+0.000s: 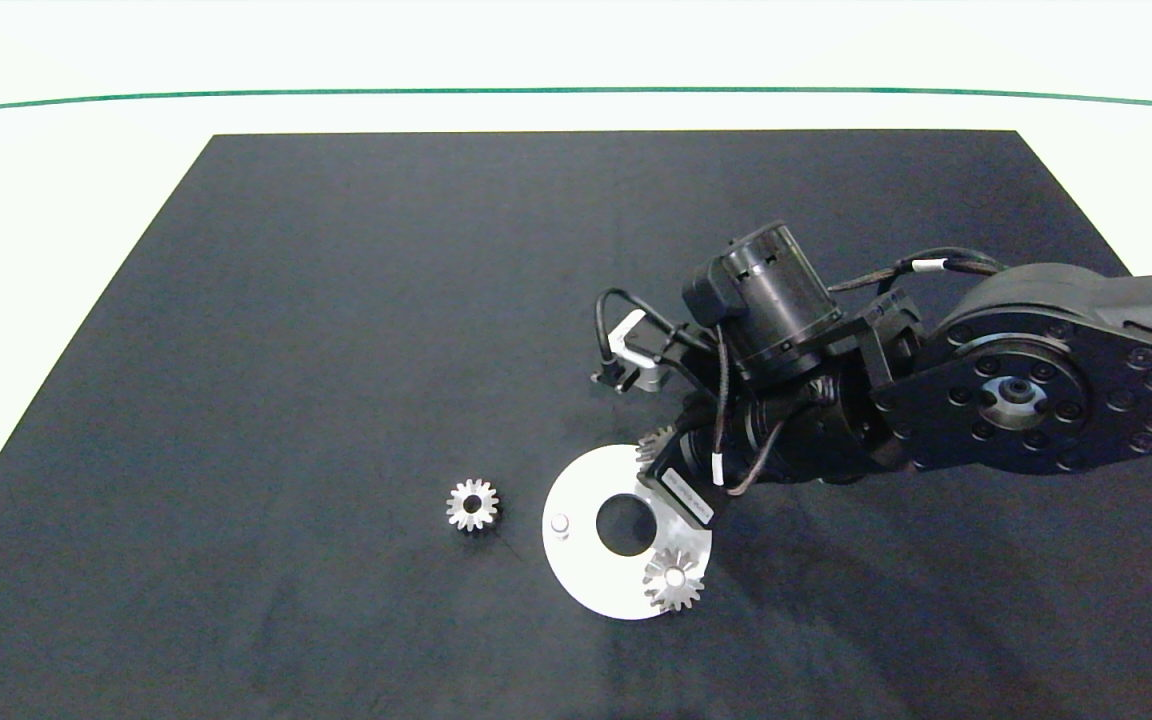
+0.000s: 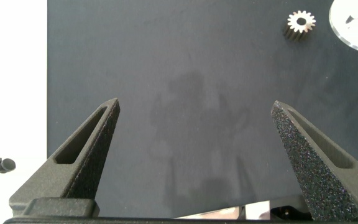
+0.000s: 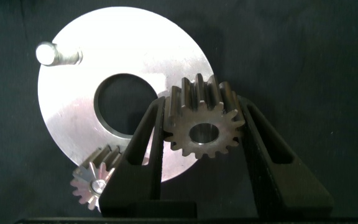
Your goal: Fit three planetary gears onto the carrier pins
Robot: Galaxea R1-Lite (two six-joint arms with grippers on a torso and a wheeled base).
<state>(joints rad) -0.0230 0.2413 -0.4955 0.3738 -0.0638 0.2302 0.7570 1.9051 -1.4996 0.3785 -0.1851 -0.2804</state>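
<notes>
- Black matting (image 1: 336,350) covers the table, with a pale floor beyond it.
- On it lies the white disc (image 1: 586,580); one planetary gear (image 1: 674,580) sits on a carrier pin at the near rim.
- Another carrier pin (image 1: 560,523) stands bare.
- The right gripper (image 3: 201,127) hovers over the disc's far rim, its fingers (image 3: 146,140) clamped on a second gear (image 3: 202,122).
- A third gear (image 1: 473,504) lies loose on the matting, just left of the disc.
- The left gripper (image 2: 194,109) hangs over bare matting, fingers spread wide, holding nothing.
</notes>
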